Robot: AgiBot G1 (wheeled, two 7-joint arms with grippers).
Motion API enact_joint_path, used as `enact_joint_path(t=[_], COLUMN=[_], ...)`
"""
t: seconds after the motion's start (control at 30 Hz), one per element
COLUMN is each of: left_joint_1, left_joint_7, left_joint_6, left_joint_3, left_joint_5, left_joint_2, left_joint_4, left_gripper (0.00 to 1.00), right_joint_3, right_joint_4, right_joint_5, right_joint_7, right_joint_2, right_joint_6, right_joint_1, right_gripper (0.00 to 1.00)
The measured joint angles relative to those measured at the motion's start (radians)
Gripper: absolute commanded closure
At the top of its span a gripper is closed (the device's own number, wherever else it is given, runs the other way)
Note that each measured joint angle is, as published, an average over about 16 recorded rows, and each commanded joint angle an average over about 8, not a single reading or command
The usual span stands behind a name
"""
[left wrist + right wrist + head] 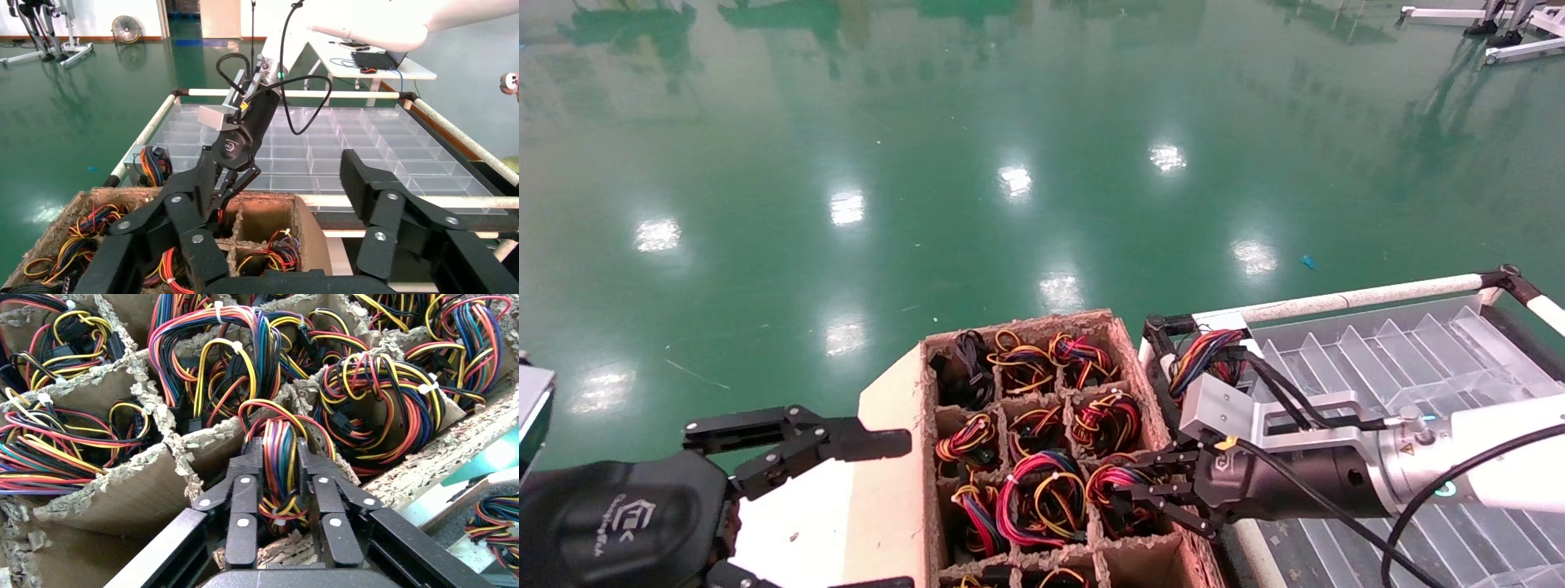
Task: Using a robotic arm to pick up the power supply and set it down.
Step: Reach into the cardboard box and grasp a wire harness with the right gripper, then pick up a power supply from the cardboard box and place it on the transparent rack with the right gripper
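The left gripper (pixel 878 445) hangs idle by the near-left edge of the carton (pixel 903 490), its jaws spread wide and holding nothing. The right gripper (pixel 280 478) reaches into a cell on the carton's right side, jaws closed on the wire loop of the power supply (pixel 278 456), which sits in that cell. Beyond it, a clear tray (pixel 1401 343) holds 1 more wire bundle (pixel 1205 355) at its far-left corner.

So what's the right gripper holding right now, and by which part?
The right gripper is shut on the power supply's wire bundle in a carton cell; the metal box itself is hidden. The left gripper holds nothing.
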Motion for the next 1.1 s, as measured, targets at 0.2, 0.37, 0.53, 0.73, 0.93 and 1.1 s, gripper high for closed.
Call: enact_joint_path(t=[0.2,0.37,0.53,0.73,0.93,1.1], left_joint_1=[0.000,0.000,0.000,0.000,0.000,0.000], left_joint_7=[0.000,0.000,0.000,0.000,0.000,0.001], left_joint_6=[0.000,0.000,0.000,0.000,0.000,0.000], left_joint_3=[0.000,0.000,0.001,0.001,0.001,0.001], left_joint_5=[0.000,0.000,0.000,0.000,-0.001,-0.001], left_joint_2=[0.000,0.000,0.000,0.000,0.000,0.000], left_joint_4=[0.000,0.000,0.000,0.000,0.000,0.000], left_gripper=[0.00,0.00,0.00,0.00,0.00,0.00], right_joint_3=[0.008,0.029,0.066,0.120,0.167,0.192], right_joint_4=[0.030,0.063,0.101,0.138,0.148,0.130], right_joint_5=[0.013,0.049,0.108,0.188,0.248,0.267], right_joint_7=[0.019,0.040,0.064,0.092,0.111,0.113], right_joint_2=[0.017,0.040,0.070,0.106,0.135,0.154], right_joint_6=[-0.011,-0.024,-0.036,-0.049,-0.064,-0.083], right_joint_1=[0.005,0.012,0.029,0.068,0.133,0.200], right_gripper=[1.00,1.00,1.00,1.00,1.00,1.00])
